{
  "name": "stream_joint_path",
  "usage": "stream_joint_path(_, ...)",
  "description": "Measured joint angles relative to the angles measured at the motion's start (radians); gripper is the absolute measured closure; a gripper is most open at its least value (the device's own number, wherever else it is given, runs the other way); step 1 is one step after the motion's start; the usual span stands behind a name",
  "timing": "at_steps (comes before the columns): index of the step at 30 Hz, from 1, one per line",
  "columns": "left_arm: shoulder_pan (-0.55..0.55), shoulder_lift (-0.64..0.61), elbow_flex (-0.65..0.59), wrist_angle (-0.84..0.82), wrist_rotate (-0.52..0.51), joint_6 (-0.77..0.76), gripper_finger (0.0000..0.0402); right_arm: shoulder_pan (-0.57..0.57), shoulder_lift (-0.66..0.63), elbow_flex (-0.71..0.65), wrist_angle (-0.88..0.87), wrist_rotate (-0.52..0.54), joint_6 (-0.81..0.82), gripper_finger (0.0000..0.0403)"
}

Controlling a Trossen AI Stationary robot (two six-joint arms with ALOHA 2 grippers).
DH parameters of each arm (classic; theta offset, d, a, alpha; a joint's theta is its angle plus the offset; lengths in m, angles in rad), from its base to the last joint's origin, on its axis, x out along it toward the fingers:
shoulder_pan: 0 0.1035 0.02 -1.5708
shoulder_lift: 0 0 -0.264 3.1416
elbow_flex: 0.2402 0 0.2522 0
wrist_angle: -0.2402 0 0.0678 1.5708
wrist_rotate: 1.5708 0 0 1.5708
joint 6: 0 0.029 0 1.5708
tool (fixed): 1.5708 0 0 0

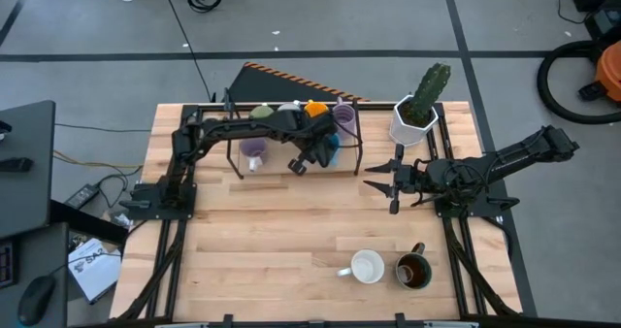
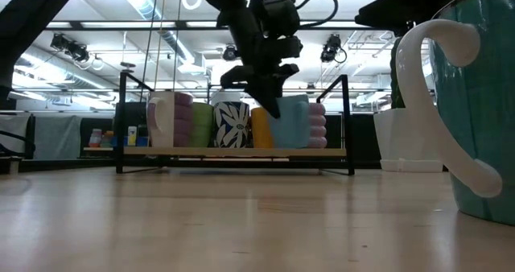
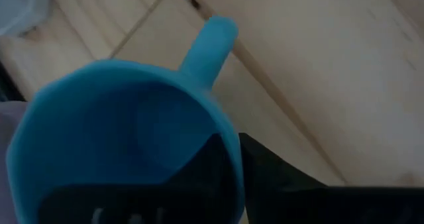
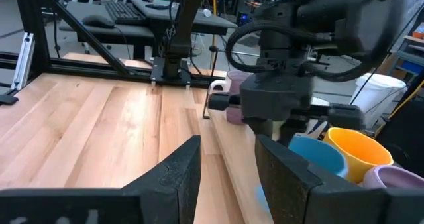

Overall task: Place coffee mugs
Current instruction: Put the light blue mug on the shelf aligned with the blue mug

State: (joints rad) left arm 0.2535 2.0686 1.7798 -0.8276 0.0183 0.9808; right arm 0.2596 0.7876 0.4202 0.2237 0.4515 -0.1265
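Observation:
A blue mug [image 3: 126,138] stands among other coffee mugs on the wooden shelf of a black rack [image 2: 217,151] at the table's far side. My left gripper [image 1: 315,151] reaches down onto it and is shut on its rim. On the same shelf are an orange mug [image 1: 315,108], a green mug [image 1: 262,113] and two lavender mugs [image 1: 254,151] [image 1: 344,117]. A white mug [image 1: 367,267] and a dark brown mug [image 1: 414,271] stand near the table's front edge. My right gripper [image 1: 380,178] hovers open, to the right of the rack. My left gripper holds the blue mug by its rim wall [image 3: 233,159], beside the handle [image 3: 211,42]. One finger [image 3: 192,181] is inside the mug and the other [image 3: 285,177] outside. The fingers slant down from above. The mug stays upright, its base at the shelf board.
A white faceted pot with a cactus [image 1: 415,114] stands at the back right, close to the rack's end. In the low view a mug with a white handle [image 2: 451,103] fills the right side. Bare wood lies between the rack and the front mugs.

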Motion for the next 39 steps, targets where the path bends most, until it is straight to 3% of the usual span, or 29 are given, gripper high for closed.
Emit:
stream_joint_path(19,-0.057,-0.129,-0.002,-0.416,-0.156,-0.018,0.0368,0.000,0.003,0.000,0.032,-0.007,-0.032,0.0254)
stream_joint_path(39,-0.026,-0.127,-0.085,-0.432,-0.183,0.000,0.0357,0.000,0.003,0.000,0.037,-0.008,-0.034,0.0254)
